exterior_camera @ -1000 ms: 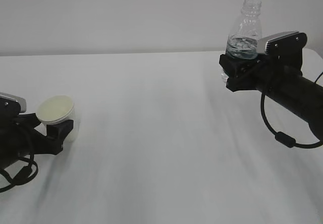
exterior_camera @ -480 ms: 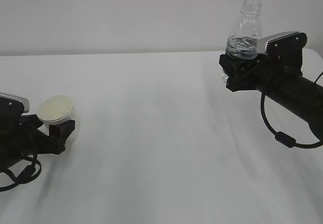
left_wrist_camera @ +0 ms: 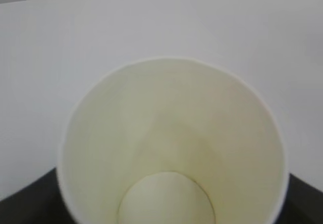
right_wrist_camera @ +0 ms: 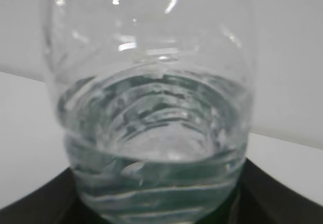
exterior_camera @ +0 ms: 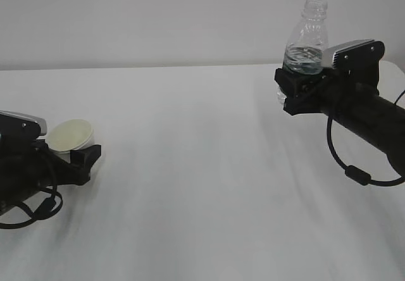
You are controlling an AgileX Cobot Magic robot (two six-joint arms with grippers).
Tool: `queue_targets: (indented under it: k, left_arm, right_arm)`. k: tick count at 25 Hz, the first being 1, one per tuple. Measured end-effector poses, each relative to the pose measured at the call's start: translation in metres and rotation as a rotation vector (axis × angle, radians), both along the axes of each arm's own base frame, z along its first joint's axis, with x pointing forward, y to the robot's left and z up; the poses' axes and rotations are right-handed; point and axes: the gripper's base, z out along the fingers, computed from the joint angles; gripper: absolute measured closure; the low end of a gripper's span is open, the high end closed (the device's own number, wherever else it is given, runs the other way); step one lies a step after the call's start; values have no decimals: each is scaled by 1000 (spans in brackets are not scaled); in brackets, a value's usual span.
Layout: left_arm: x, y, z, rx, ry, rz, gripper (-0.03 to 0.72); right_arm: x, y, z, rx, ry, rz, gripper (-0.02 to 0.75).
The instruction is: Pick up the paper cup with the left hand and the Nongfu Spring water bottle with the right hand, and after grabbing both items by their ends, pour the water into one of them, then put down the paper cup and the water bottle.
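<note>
The white paper cup [exterior_camera: 71,135], cream inside, stands low at the left of the table between the fingers of my left gripper [exterior_camera: 77,153], which is open around its lower part. In the left wrist view the cup's [left_wrist_camera: 171,143] mouth fills the picture and its inside looks empty. At the upper right, my right gripper [exterior_camera: 295,90] is shut on the lower part of the clear, capless water bottle [exterior_camera: 307,34], held upright above the table. Water [exterior_camera: 304,59] fills the bottle's lower part, seen close in the right wrist view as rippled water [right_wrist_camera: 156,153]. The bottle shows no label.
The white table [exterior_camera: 202,180] spreads between the two arms, with a plain pale wall behind it. A black cable loop [exterior_camera: 354,170] hangs under the right arm, and another cable [exterior_camera: 38,208] curls beside the left arm.
The left arm has sunk toward the table and the cup has stayed as it was. The right arm and bottle have not moved.
</note>
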Motion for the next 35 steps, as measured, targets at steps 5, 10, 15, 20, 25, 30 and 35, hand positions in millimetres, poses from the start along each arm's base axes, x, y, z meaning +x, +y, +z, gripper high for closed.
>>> queue_targets:
  k: [5, 10, 15, 20, 25, 30, 35]
  left_arm:
    - [0, 0, 0, -2, 0, -1, 98]
    - [0, 0, 0, -3, 1, -1, 113]
    - [0, 0, 0, -3, 1, -1, 155]
    - [0, 0, 0, -3, 1, -1, 197]
    - [0, -2, 0, -1, 0, -20, 216]
    - [0, -3, 0, 0, -1, -35, 217]
    - [-1, -8, 9, 3, -31, -97, 218]
  right_arm:
    - [0, 0, 0, -1, 0, 2, 293]
    - [0, 0, 0, -1, 0, 2, 293]
    - [0, 0, 0, -1, 0, 2, 293]
    - [0, 0, 0, -1, 0, 2, 293]
    - [0, 0, 0, -1, 0, 2, 293]
    - [0, 0, 0, -1, 0, 2, 293]
    - [0, 0, 0, -1, 0, 2, 293]
